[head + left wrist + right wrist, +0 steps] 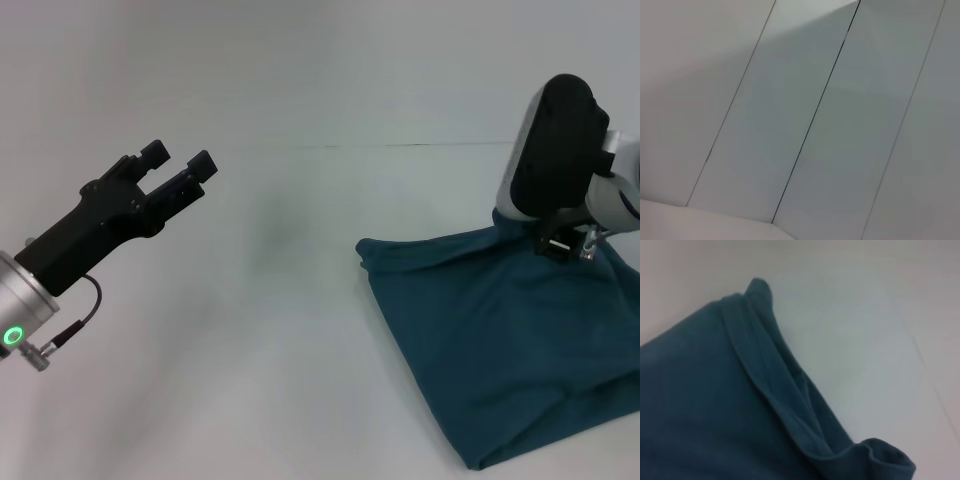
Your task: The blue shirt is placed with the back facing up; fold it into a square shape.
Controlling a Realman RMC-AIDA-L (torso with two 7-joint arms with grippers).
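Evidently soft and limp, the blue shirt [500,340] is best taken at its hemmed edge. The left gripper [180,163] is held slightly parted and empty above the counter [250,330]; the right gripper's state cannot be told.

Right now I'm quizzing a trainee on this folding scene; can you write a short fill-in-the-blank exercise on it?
1. The blue shirt lies on the robot's ____ side of the table.
2. The fingers of the left gripper hold ____.
3. The right gripper is at the shirt's ____ edge.

Missing words: right; nothing; far
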